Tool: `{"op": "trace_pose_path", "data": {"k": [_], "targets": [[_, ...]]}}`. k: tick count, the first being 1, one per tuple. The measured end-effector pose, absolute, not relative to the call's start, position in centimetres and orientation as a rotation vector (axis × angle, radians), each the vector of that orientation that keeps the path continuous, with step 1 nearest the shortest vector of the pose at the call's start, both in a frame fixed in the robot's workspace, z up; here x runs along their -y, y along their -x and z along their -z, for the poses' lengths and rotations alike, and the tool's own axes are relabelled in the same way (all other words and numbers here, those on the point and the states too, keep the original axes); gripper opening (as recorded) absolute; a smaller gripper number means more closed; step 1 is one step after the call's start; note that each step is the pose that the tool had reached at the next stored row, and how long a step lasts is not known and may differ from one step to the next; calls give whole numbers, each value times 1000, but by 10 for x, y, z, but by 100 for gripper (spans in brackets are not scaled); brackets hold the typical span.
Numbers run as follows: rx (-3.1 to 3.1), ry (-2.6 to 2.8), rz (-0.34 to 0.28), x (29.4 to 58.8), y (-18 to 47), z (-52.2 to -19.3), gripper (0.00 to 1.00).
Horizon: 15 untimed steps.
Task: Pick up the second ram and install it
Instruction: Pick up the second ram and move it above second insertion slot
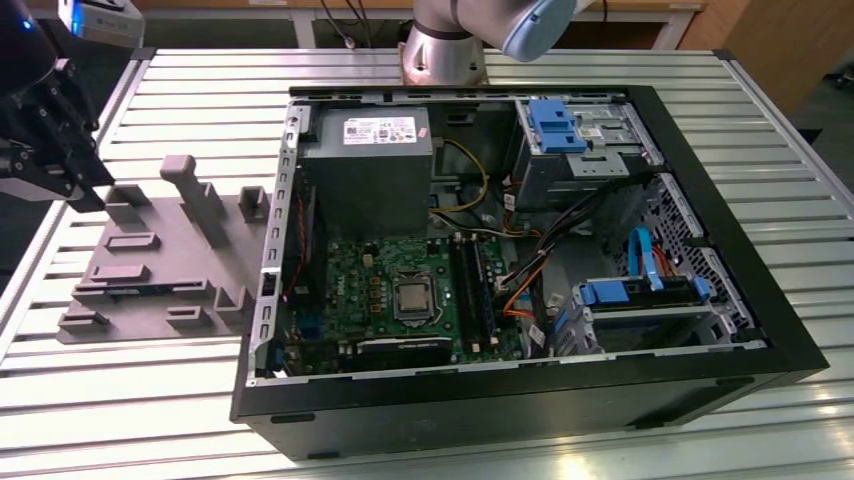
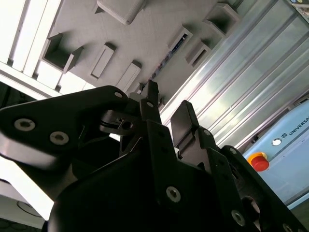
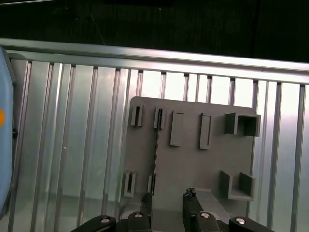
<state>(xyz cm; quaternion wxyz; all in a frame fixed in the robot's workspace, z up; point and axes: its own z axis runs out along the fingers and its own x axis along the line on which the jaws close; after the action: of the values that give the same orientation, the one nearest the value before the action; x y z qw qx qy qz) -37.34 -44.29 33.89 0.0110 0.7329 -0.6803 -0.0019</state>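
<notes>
Black fingers [image 3: 145,207] of the gripper [image 3: 167,209] come closest in the first wrist view, spread apart with bare grey plastic showing between them and nothing pinched. In the second wrist view the same two fingers stand parted against the pale surface behind them. Just past their tips lies a grey holder plate [image 3: 190,169], moulded with pairs of narrow slots and a few box-shaped pockets. The second ram [image 3: 155,154] stands on its long edge in this plate, a thin dark strip running between two of the slot pairs, its near end close to one fingertip; whether they touch cannot be told. The plate rests on a slatted aluminium table [image 3: 72,145]. In the exterior view the gripper hangs by the edge of the plate that lies toward the exterior view's left, well apart from an open computer case [image 1: 534,400] on that view's right. Inside the case lies a green motherboard [image 1: 354,265] with its long black slots, beyond it a grey power supply [image 1: 367,170] and a blue drive caddy [image 1: 554,125]. Farthest back, the arm's base [image 1: 447,50] rises from the table behind the case.
</notes>
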Motion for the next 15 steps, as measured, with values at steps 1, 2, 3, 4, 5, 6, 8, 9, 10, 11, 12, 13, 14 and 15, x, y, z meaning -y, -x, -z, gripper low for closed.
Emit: {"op": "trace_pose_path", "data": {"k": [1, 2, 3, 4, 5, 6, 8, 9, 10, 11, 12, 13, 14, 15], "targets": [[2124, -2286, 5, 443, 374, -338, 38], [2127, -2283, 5, 443, 374, -338, 38], [2132, -2279, 4, 443, 374, -337, 38], [2139, -2272, 3, 443, 374, -336, 38], [2148, -2265, 3, 443, 375, -334, 38], [2156, -2257, 3, 443, 375, -334, 38], [2166, -2247, 3, 443, 375, -332, 38], [2166, -2247, 3, 443, 375, -332, 38], [2166, -2246, 2, 443, 375, -331, 38], [2166, -2246, 1, 443, 375, -331, 38], [2166, -2246, 0, 443, 375, -331, 38], [2167, -2247, -2, 443, 375, -330, 38], [2168, -2248, -4, 443, 375, -329, 38], [2169, -2249, -7, 443, 375, -328, 38]]}}
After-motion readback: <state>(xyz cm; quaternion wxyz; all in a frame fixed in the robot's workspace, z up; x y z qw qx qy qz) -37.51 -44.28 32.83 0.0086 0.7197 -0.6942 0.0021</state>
